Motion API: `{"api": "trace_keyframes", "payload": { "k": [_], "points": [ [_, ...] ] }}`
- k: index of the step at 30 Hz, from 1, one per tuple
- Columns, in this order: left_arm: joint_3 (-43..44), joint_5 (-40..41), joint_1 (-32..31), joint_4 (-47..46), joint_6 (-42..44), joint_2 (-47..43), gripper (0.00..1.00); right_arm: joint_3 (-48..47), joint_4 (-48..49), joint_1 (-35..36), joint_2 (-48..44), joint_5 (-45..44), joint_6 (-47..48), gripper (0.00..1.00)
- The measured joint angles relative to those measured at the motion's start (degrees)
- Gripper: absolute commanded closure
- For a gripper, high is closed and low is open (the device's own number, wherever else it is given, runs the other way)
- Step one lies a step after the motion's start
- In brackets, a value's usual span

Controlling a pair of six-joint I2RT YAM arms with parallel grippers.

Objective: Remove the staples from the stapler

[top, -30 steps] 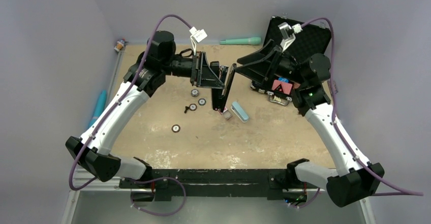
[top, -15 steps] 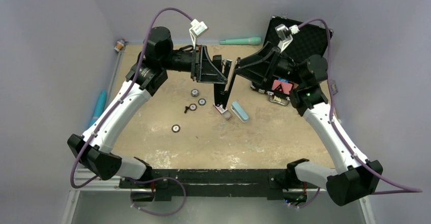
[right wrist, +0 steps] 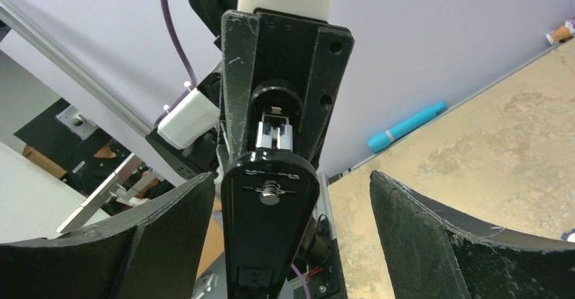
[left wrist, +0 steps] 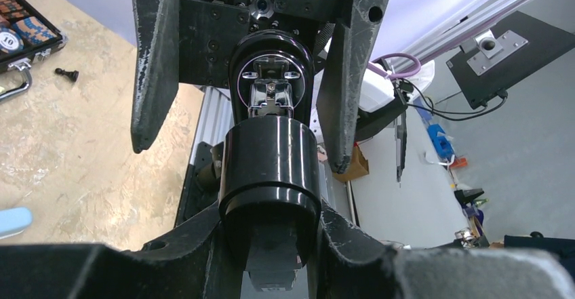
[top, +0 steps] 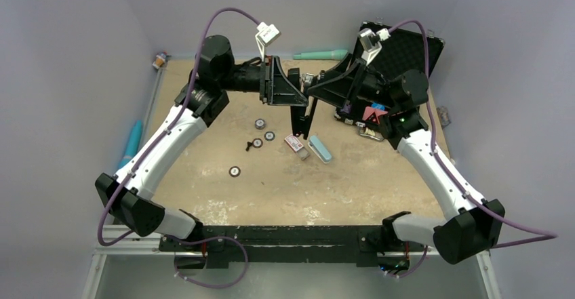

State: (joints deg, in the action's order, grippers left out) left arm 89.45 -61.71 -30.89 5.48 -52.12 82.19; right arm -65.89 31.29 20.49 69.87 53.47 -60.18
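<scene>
Gripping the stapler (top: 296,119), the left pincer (left wrist: 270,234) is covering its lower part; the right pincer (right wrist: 291,177) is standing open around it; staples unclear.

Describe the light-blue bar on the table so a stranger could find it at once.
Start at the open black case at the table's far right. Left of it, below the hanging stapler, lies the light-blue bar. It is rounded and plain, unlike the red-and-white box beside it.
</scene>
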Motion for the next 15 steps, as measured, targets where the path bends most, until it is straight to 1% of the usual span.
{"api": "trace_keyframes", "payload": {
  "k": [7, 9, 15],
  "points": [
    [-0.31, 0.66, -0.28, -1.97, -1.29, 0.33, 1.0, 0.0, 5.6, 0.07, 1.16, -0.22, -3.48, 0.18],
    [-0.31, 0.9, -0.33, -2.01, -1.33, 0.37, 1.0, 0.0, 6.12, 0.09, 1.4, -0.37, -3.89, 0.2],
    [-0.31, 2.58, -0.96, -0.42, -0.31, 0.39, 1.0, 0.0, 6.91, 0.09, 1.44, -1.49, -4.48, 0.23]
  ]
}}
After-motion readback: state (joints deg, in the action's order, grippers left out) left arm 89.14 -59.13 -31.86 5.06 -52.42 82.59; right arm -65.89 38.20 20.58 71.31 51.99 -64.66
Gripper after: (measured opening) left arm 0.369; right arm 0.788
